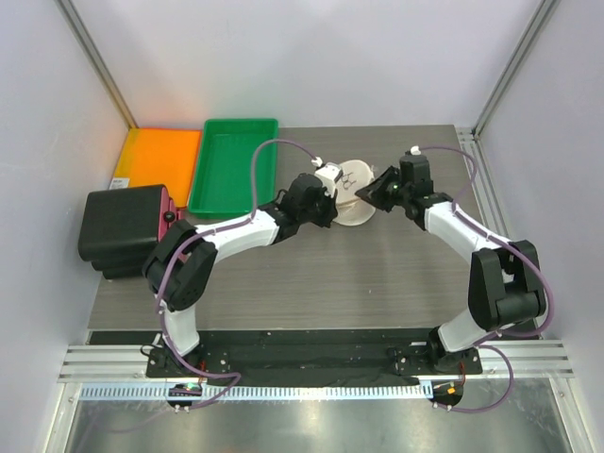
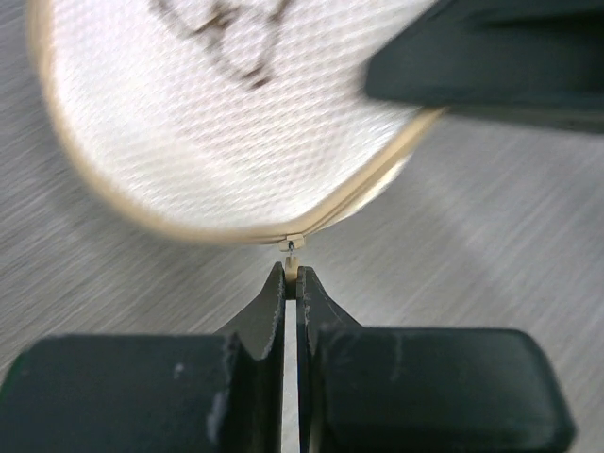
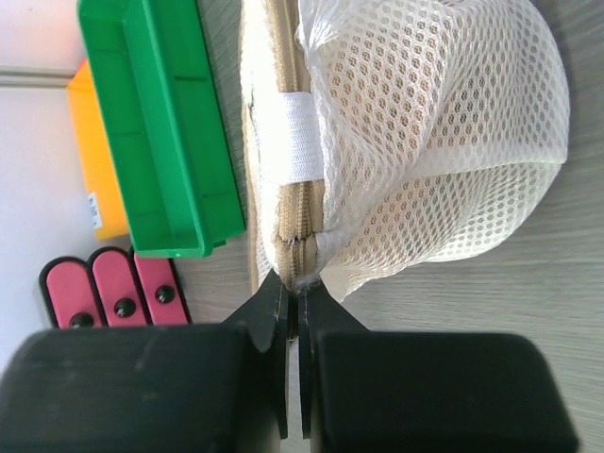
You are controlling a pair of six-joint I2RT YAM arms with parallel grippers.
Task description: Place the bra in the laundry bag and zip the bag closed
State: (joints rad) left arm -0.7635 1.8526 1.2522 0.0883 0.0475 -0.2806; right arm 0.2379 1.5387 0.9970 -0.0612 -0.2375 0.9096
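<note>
Now | one laundry bag (image 1: pixel 357 189) | both clamping it: left pincer (image 2: pixel 291 272), right pincer (image 3: pixel 292 288)

You see the laundry bag (image 1: pixel 354 200) in cream-white honeycomb mesh with a tan zipper rim and dark scribble, a green tray (image 1: pixel 234 168) left of it, an orange tray (image 1: pixel 157 160) farther left, on the grey-streaked desk (image 1: pixel 330 278).

text: none legible | laundry bag (image 2: pixel 142 142): dark mark (image 2: pixel 247 66), unreadable | orange tray (image 3: pixel 85 132): white sticker (image 3: pixel 94 213), print too small
</note>
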